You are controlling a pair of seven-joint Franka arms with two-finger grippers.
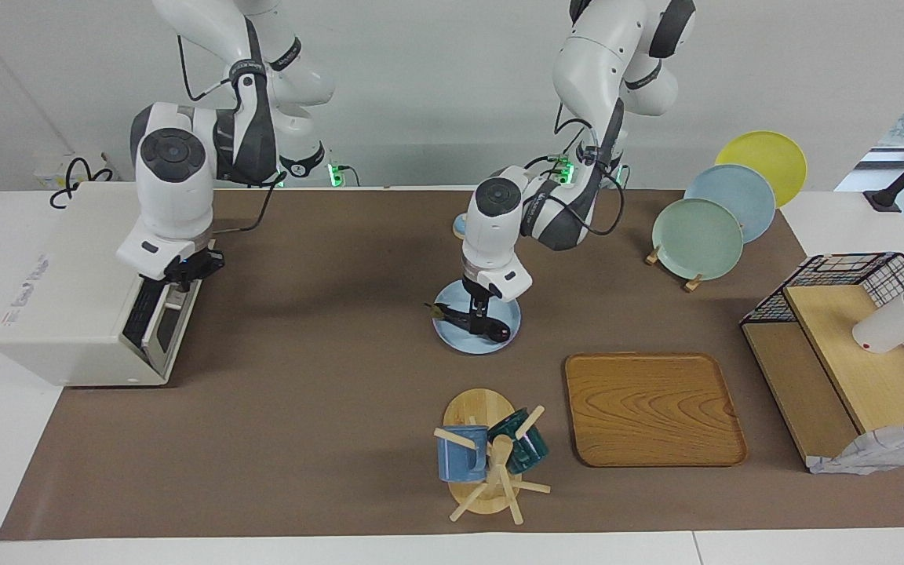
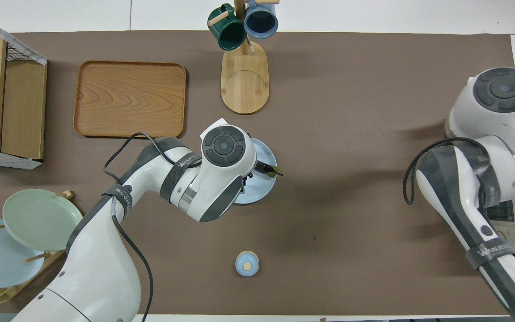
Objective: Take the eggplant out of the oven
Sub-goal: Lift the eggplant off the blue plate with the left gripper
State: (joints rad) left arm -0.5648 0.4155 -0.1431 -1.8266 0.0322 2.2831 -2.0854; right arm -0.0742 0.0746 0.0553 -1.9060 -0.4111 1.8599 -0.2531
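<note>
Half-hidden eggplant, plate, left gripper

the left arm was seen bent over a pale blue plate at the middle of a brown mat, where the eggplant was laid. a wooden tray and a mug rack were placed farther from the robots.

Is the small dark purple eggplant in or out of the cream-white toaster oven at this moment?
Out. The eggplant lies on a round pale-blue plate mid-table, under the left gripper, apart from the oven at the right arm's end.
</note>
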